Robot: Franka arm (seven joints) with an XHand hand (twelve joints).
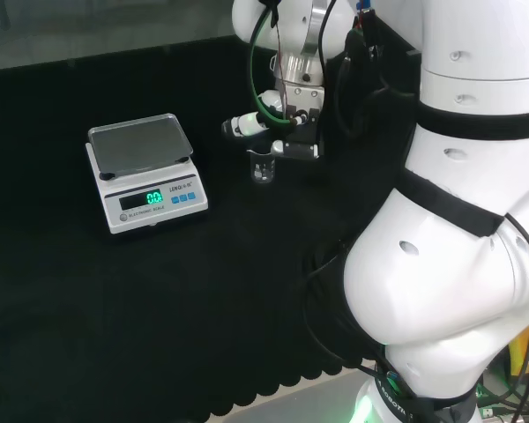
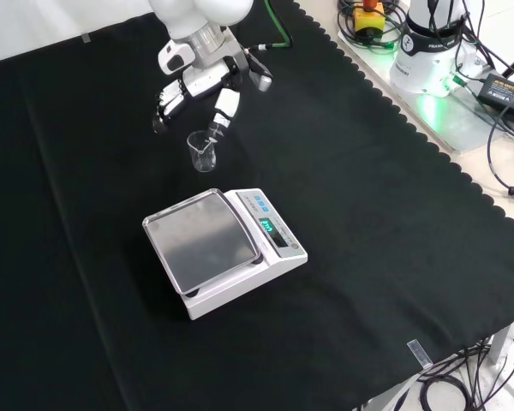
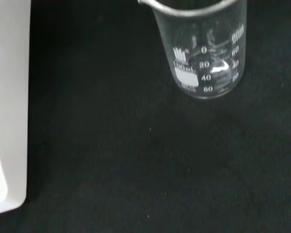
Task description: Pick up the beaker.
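Nearest the front camera, black cloth covers the table (image 2: 368, 257); beyond the white digital scale (image 2: 225, 249), the small clear glass beaker (image 2: 202, 151) stands upright. Just above it, my hand (image 2: 207, 90) hovers, fingers relaxed, holding nothing, positioned to grasp it.

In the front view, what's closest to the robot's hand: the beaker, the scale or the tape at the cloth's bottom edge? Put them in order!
From the hand:
1. Beaker, just below its fingers.
2. Scale, mid-cloth, below the beaker.
3. Tape, far off at the lower right edge.
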